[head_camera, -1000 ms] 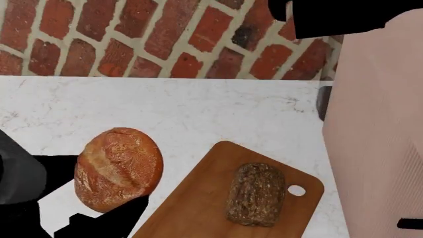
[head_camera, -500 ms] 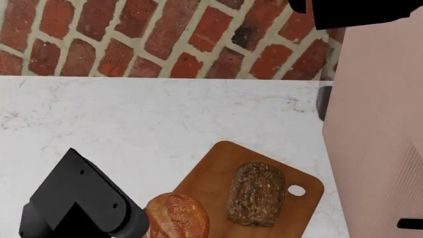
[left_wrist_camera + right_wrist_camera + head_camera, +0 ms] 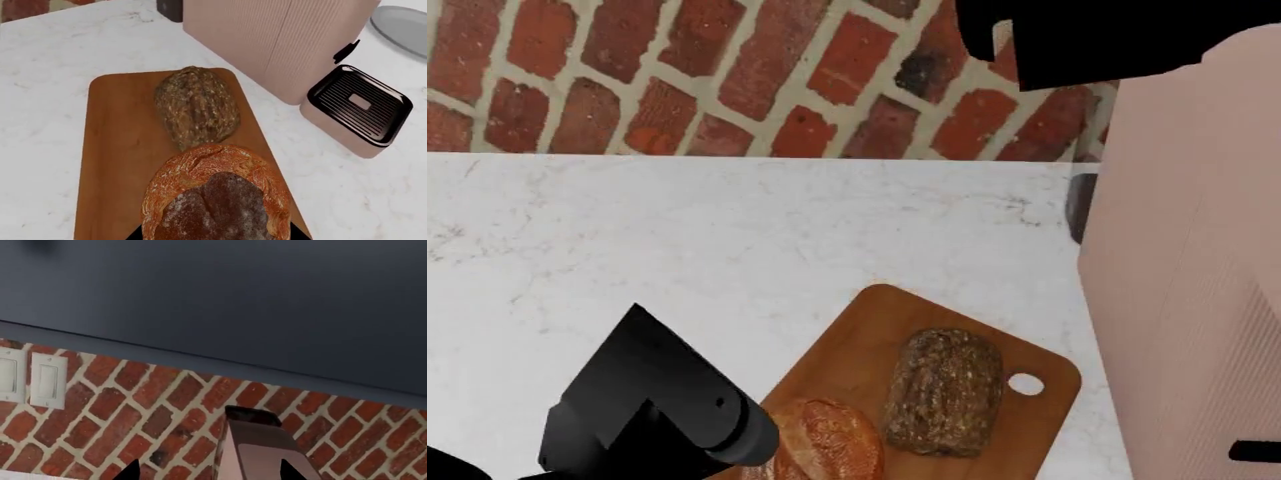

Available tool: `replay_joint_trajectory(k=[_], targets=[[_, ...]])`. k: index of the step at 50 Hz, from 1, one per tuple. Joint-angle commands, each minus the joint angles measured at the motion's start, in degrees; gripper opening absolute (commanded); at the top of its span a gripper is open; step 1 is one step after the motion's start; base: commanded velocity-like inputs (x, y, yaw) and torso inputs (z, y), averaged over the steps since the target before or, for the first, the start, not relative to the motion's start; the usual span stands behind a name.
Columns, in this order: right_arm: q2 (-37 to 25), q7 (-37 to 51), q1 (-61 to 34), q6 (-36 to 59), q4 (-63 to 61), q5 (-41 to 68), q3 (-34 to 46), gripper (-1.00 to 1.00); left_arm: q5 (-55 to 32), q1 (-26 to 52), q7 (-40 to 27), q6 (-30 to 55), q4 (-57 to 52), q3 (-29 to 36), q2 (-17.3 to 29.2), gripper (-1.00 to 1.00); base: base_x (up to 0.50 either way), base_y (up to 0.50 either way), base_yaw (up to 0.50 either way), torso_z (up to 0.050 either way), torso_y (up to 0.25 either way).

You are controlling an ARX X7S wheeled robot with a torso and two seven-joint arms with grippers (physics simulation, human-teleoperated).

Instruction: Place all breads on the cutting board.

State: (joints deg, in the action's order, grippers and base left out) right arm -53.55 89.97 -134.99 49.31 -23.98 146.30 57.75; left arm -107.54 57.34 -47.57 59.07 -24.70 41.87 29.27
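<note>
The cutting board (image 3: 854, 345) lies on the white marble counter, also in the left wrist view (image 3: 117, 145). A dark brown speckled loaf (image 3: 944, 392) lies on it near the hole (image 3: 1025, 384), also in the left wrist view (image 3: 197, 106). My left gripper (image 3: 217, 236) is shut on the reddish-orange bread (image 3: 217, 192) and holds it over the board's near part, right beside the dark loaf. I cannot tell whether it touches the board. The black left arm (image 3: 654, 420) hides part of that bread (image 3: 827, 440). My right gripper (image 3: 210, 471) is open and empty, raised high facing the brick wall.
A tall pink appliance (image 3: 280, 45) stands right of the board, with a black ribbed tray (image 3: 360, 105) at its side. A grey plate (image 3: 403, 25) lies beyond it. The brick wall (image 3: 694, 70) backs the counter (image 3: 694, 240). Light switches (image 3: 40, 380) sit under a dark cabinet.
My left arm has carried the reddish-orange bread from the counter left of the board to over the board, beside the dark loaf. The right arm shifted slightly at the top.
</note>
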Motion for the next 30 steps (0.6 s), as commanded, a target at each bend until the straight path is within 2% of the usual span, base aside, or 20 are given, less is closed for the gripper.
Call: replay_joint_trajectory(k=[1, 30], targets=[[0.3, -0.1, 0.1, -1.0, -0.5, 0.1, 1.1, 1.0, 2.0, -1.2, 1.8, -0.9, 2.0, 0.5, -0.2, -1.0, 0.0, 0.0, 0.0, 0.0, 0.0], [-0.4, -1.7, 2.0, -2.3, -1.6, 0.1, 1.9, 1.0, 7.4, -3.4, 5.5, -0.2, 4.3, 3.1, -0.4, -1.0, 0.0, 0.0, 0.0, 0.0, 0.0]])
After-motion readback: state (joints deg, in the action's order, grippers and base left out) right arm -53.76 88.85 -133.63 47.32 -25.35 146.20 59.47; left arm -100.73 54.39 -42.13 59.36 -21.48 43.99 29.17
